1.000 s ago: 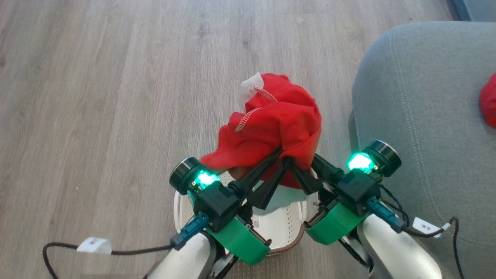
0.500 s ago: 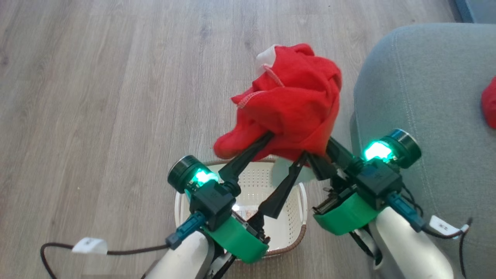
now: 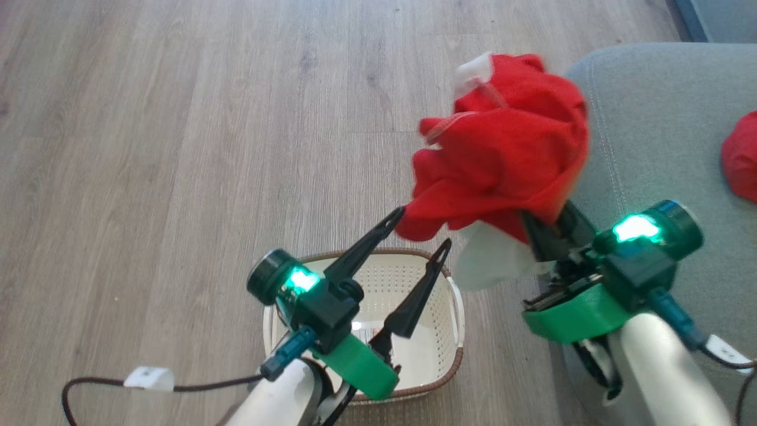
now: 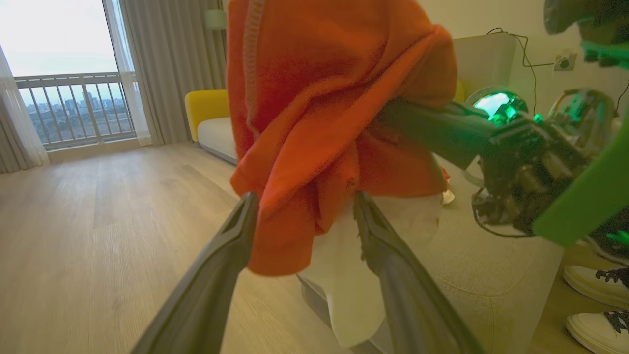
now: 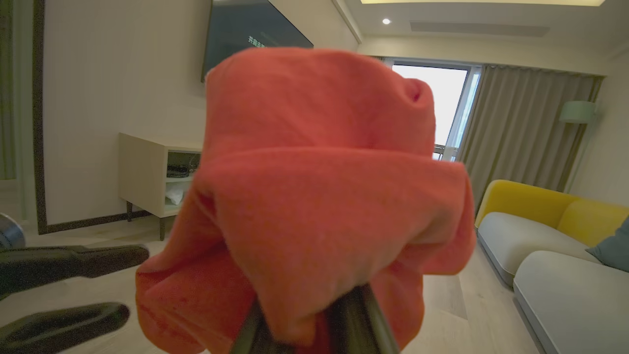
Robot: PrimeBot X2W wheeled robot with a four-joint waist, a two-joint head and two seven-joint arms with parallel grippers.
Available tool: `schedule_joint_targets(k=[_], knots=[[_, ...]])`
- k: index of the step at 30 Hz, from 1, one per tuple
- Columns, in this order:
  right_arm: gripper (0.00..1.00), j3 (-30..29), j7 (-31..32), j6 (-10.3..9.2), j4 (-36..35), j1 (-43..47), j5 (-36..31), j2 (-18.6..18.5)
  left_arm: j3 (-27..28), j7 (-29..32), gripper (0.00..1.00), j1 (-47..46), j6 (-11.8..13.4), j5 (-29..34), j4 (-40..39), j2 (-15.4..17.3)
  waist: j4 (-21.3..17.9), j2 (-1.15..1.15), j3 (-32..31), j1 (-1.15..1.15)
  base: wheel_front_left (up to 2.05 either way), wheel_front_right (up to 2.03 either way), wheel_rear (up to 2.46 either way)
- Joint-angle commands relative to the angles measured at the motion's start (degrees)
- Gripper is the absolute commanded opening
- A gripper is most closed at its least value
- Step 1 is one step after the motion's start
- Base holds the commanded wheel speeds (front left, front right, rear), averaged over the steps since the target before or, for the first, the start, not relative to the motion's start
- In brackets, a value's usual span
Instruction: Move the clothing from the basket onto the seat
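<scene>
Garment of soft red fabric with white lining (image 3: 508,148) hangs in the air beside the rounded corner of the grey upholstered seat (image 3: 650,154), your right gripper (image 3: 544,228) clamped on it. Your left gripper (image 3: 423,226) gapes wide, holding nothing, above the cream perforated plastic basket (image 3: 452,361). A second red garment (image 3: 742,157) lies on the seat.

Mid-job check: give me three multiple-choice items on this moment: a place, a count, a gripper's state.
1. Where is the held garment?
A. on the floor
B. hanging from the right gripper at the seat edge
C. lying flat on the seat

2. Red garments in the head view?
A. one
B. two
C. three

3. The left gripper, above the basket, is:
A. open
B. shut on the garment
C. shut on the basket

1 B: that gripper is shut on it.
2 B: a second garment lies on the seat.
3 A: its jaws stand apart.
</scene>
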Motion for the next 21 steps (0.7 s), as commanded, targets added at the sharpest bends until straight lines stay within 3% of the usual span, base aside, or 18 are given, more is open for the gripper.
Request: schedule_joint_targets(k=[1,9,21], knots=[[0.0,-1.0,-0.4,-0.01,-2.4,-0.3,-0.1,-0.1,2.5,0.1,1.0,-0.3,-0.1,0.9,-0.8,0.0,-0.1,0.0,0.0,0.0,0.0,0.0,0.0],[0.0,-7.5,-0.4,-0.01,-2.1,2.5,-0.7,-1.2,3.6,0.1,1.0,0.9,-0.7,3.6,2.3,0.0,-1.1,0.0,1.1,0.0,0.0,0.0,0.0],[0.0,-15.3,-0.4,-0.01,2.1,5.6,-0.8,0.8,4.0,0.1,1.0,1.6,-1.3,5.3,6.8,0.0,-2.0,0.0,2.7,0.0,0.0,0.0,0.0]])
